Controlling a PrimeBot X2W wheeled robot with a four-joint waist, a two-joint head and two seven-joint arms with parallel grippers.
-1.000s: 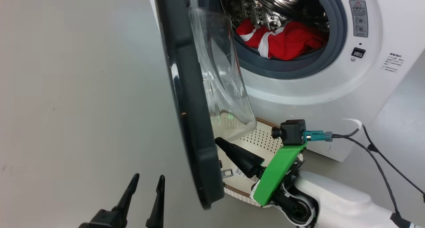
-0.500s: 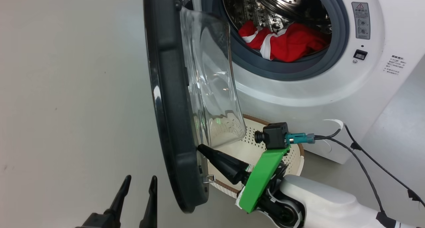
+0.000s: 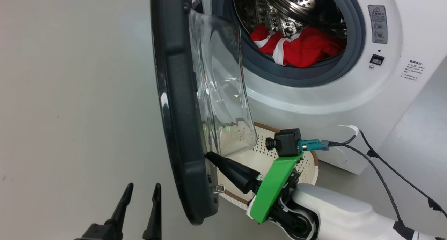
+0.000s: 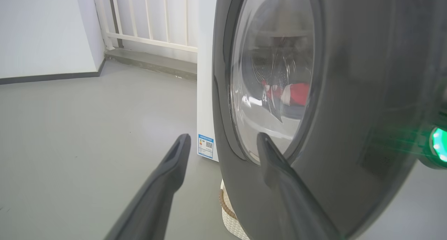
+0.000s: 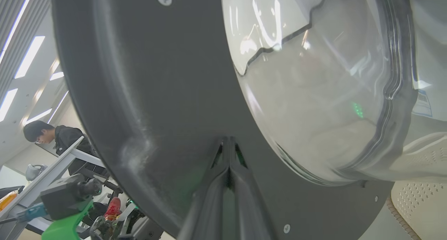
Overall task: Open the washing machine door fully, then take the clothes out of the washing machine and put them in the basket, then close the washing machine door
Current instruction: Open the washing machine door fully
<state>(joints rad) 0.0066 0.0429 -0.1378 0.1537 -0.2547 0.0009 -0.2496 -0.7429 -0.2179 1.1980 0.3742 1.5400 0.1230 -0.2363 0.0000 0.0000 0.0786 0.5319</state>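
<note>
The washing machine door (image 3: pixel 178 110) stands edge-on, swung well out, its glass bowl (image 3: pixel 220 93) facing the white washing machine (image 3: pixel 314 100). The red clothes (image 3: pixel 300 48) with white stripes lie in the steel drum. My right gripper (image 3: pixel 208 155) is shut, its tip pressed against the door's dark inner face (image 5: pixel 157 75) beside the bowl (image 5: pixel 314 75). My left gripper (image 3: pixel 143 187) is open and holds nothing, just outside the door's glossy outer face (image 4: pixel 349 93). The cream basket (image 3: pixel 303 163) sits on the floor under the door, partly hidden.
Grey floor spreads left of the door. A black cable (image 3: pixel 384 173) trails from my right wrist camera over the floor by the machine. A person (image 5: pixel 52 138) stands behind a frame in the right wrist view. White railings (image 4: pixel 150 20) line the far wall.
The door has swung further open to the left, with my shut right gripper pushing along its inner face. My left gripper has shifted slightly left. The head camera has moved a little.
</note>
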